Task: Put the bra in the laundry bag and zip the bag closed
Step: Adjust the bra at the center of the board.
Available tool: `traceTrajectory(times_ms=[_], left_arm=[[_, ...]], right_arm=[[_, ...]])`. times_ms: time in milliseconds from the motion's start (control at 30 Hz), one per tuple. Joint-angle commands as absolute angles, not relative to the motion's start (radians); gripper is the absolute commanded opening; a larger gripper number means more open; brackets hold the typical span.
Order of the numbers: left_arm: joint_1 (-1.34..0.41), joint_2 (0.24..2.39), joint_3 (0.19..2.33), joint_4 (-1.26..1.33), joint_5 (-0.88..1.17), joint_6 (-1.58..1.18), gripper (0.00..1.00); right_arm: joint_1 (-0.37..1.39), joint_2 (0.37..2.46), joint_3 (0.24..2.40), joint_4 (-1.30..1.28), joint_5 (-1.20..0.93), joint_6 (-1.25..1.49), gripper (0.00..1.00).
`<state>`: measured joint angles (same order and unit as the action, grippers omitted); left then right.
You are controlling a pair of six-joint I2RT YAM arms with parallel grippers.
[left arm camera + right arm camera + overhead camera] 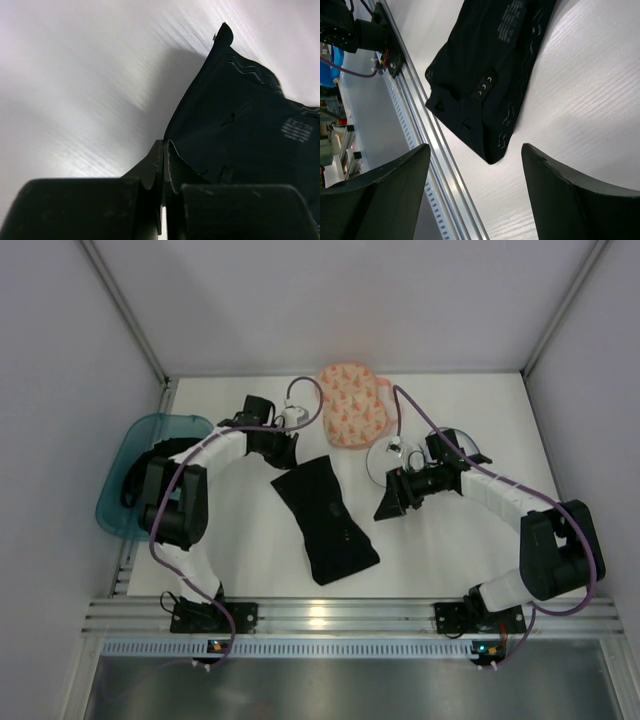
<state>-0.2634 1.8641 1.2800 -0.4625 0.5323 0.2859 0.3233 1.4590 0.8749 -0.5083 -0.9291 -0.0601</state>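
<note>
Straight to the black fabric bra (325, 520), spread flat and slantwise on the white table (470, 550), midway between the two arms. On its inner face, a small block of white printed lettering (297, 130), too fine to read from either wrist view. Near one end, a tab with three tiny metal eyelets (485, 86).

Over at the bra's far-left corner, the left gripper (284, 458), fingers (156, 167) pressed tight together right at the fabric's edge. Cloth caught between them.

On the other side, the right gripper (384, 506), jaws spread wide, poised near the bra's right edge, gripping nothing.

Further back, the cream-peach laundry bag (352, 405) with its orange and green triangle print, by the table's far edge, apart from the bra.

Partly under the right arm, a translucent white round tub (379, 457). Off to the left, a teal plastic bin (120, 485).
</note>
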Motion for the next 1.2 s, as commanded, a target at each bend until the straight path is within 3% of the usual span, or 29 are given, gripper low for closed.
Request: traceTrajectory(times_ms=[0, 200, 467, 1167], left_arm=[[-0.264, 1.726, 1.342, -0.453, 0.440, 0.284, 0.00], [-0.293, 1.618, 1.325, -0.454, 0.324, 0.324, 0.00], [-0.469, 1.476, 1.180, -0.453, 0.167, 0.293, 0.00], [-0.799, 1.379, 1.008, -0.523, 0.147, 0.207, 0.00]], right_arm=[[0.330, 1.434, 0.896, -0.486, -0.940, -0.074, 0.75], [0.330, 1.427, 0.900, -0.474, -0.940, -0.052, 0.75], [0.304, 1.430, 0.908, -0.479, -0.942, -0.017, 0.75], [0.206, 1.459, 0.904, -0.508, -0.959, -0.031, 0.76]])
